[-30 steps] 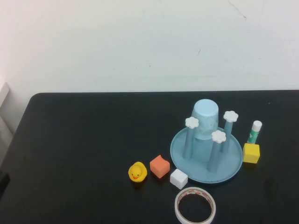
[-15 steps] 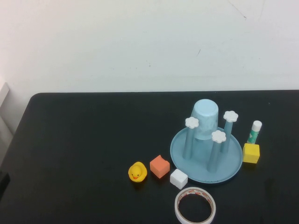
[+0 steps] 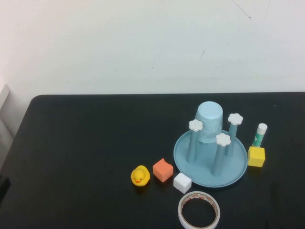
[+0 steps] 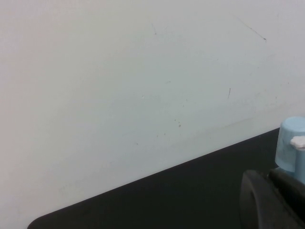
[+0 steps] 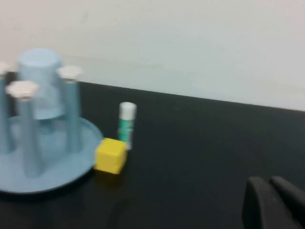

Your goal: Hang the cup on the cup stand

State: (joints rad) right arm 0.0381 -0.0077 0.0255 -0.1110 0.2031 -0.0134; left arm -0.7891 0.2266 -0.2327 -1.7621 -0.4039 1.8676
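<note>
My left gripper (image 4: 274, 200) is closed, fingers together, holding nothing; it shows only in the left wrist view, as dark fingers low in the corner, raised off the table and facing the white wall. My right gripper (image 5: 271, 202) is likewise closed and empty; it sits raised above the black table (image 3: 86, 143), well apart from the objects, and appears only in the right wrist view. Only a dark bit of the left arm appears in the high view.

The cup (image 3: 208, 121) is upside down on the rear post of the cup stand (image 3: 209, 171), base uppermost, rim toward the dish. Three other posts stand free, each with a white flower cap (image 3: 222, 139).

Just beside the stand on the right: a yellow cube (image 3: 256, 156), touching or nearly touching the dish rim, and a glue stick (image 3: 259, 134) upright behind it. On the left: a white cube (image 3: 182, 182) against the rim, an orange cube (image 3: 162, 170), then a yellow duck (image 3: 140, 176). A tape roll (image 3: 199, 210) lies flat at the near edge.
</note>
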